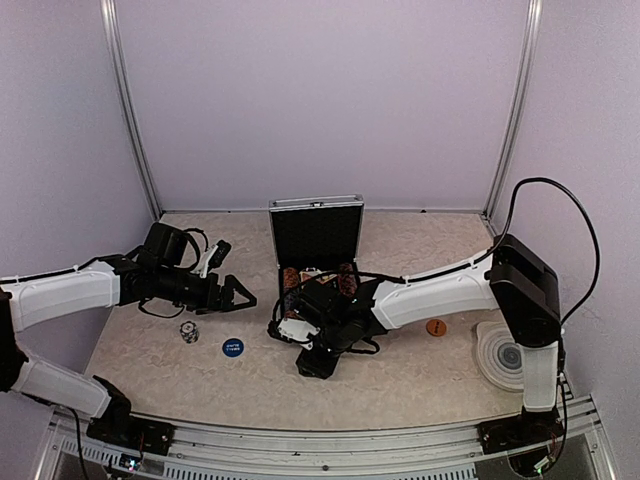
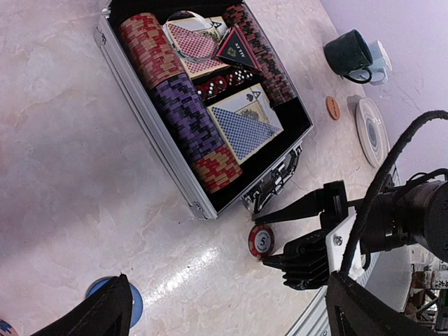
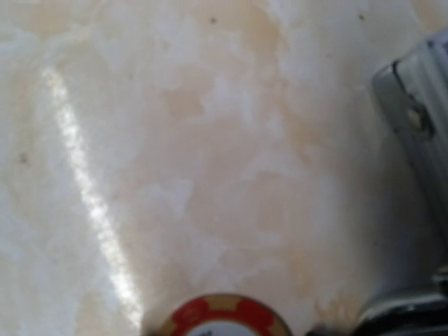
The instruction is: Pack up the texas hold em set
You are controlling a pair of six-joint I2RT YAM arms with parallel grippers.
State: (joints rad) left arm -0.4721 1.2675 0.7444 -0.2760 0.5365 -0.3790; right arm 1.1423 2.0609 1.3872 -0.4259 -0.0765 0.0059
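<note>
Texas hold em set (image 2: 143, 119): a ribbed silver case, black inside, lying open on the table (image 2: 56, 154) just beyond the right gripper (image 2: 262, 240), with its lid (image 1: 316, 232) upright on the far side. Rows of red, purple and dark chips flank a red-backed deck (image 2: 198, 43), a blue-backed deck (image 2: 241, 131), red dice (image 2: 222, 82) and a black triangle (image 2: 236, 49). One loose chip (image 3: 222, 322), red with pale edge marks, lies outside the case by the handle (image 2: 274, 183), between the right gripper's parted fingers; contact cannot be made out. The step in hand appears to be collecting this stray chip. The next move calls for closing on its thin rim, lifting it, and setting it on a chip row. The left gripper (image 1: 237, 296) hovers beside the case, spread and holding nothing, with a blue button (image 1: 232, 347) lying near it.
</note>
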